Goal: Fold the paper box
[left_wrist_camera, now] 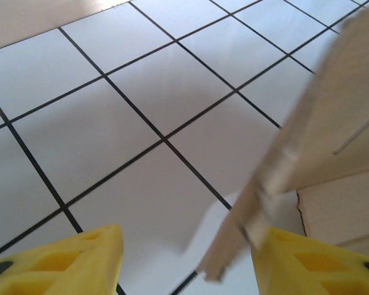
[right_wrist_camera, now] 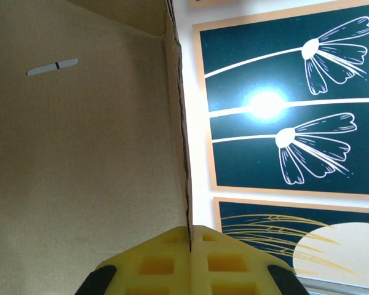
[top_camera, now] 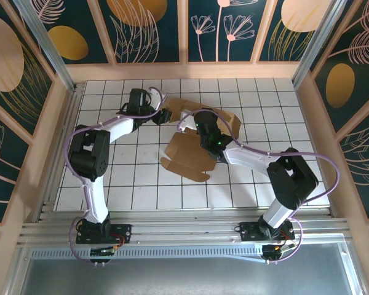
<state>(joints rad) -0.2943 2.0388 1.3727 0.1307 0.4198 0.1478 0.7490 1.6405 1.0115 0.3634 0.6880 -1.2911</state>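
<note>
- At mid tabletop (top_camera: 147, 196), the box (top_camera: 187, 153) lay half-folded.
- Right hand (right_wrist_camera: 189, 239) was clamped shut on its wall (right_wrist_camera: 80, 153) edge.
- Left hand (left_wrist_camera: 187, 261) stood open, a flap (left_wrist_camera: 283, 166) at its right finger (left_wrist_camera: 307, 264), box to its right.

Top view: my right arm (top_camera: 240, 153) covers paper box (top_camera: 184, 157) middle; right jaws hidden there. Left wrist view: box flap (left_wrist_camera: 320, 123) blurred, cut by right edge. Whether left jaws touch flap: cannot tell.

Top view is looking down from behind; both wrist views are sitting close against the brown cardboard paper box (top_camera: 183, 153).
</note>
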